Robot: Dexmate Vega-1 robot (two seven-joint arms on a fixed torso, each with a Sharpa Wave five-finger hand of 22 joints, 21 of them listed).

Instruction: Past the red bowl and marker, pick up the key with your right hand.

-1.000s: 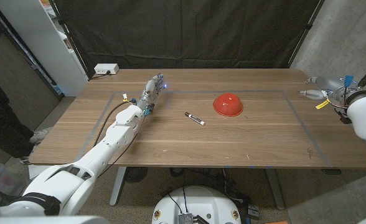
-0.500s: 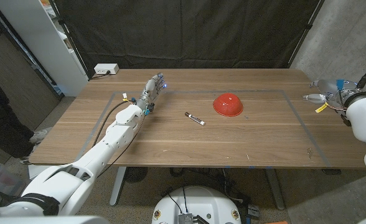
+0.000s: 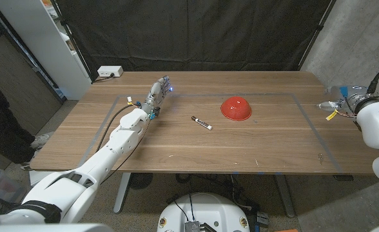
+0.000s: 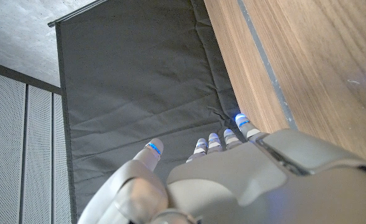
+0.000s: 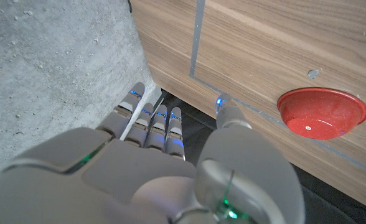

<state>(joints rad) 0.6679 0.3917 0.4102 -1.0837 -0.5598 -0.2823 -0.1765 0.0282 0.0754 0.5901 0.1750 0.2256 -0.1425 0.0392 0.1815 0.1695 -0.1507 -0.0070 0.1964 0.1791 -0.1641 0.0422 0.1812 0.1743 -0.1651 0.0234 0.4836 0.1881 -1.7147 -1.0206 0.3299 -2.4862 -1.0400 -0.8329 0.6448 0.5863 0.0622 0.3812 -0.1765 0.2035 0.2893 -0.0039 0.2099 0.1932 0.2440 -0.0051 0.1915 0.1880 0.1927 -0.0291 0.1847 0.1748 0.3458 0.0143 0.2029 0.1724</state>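
Right hand (image 3: 339, 103) sits at the right edge of the head frame, at the desk's far right corner. In the right wrist view its fingers (image 5: 147, 118) lie straight and side by side with the thumb apart, nothing between them: released, empty. It hangs across the desk's right edge, its fingers partly over the wood, so it is parked clear of the work area and any reach has to come inward.

The key (image 3: 320, 156) is a small dark speck at lower right of the head frame, near the desk's front edge just inside the tape line, well apart from the hand. Too small to read its orientation.

Red bowl (image 3: 235, 107) stands upside down right of centre; the marker (image 3: 201, 122) lies just left of it, apart from it. Both sit mid-desk, well apart from the key. Judgement: a reach along the right side need not cross either.

Left hand (image 3: 158, 92) hovers upper left of centre above the desk (image 3: 176, 151), fingers extended and empty, far from all three objects.
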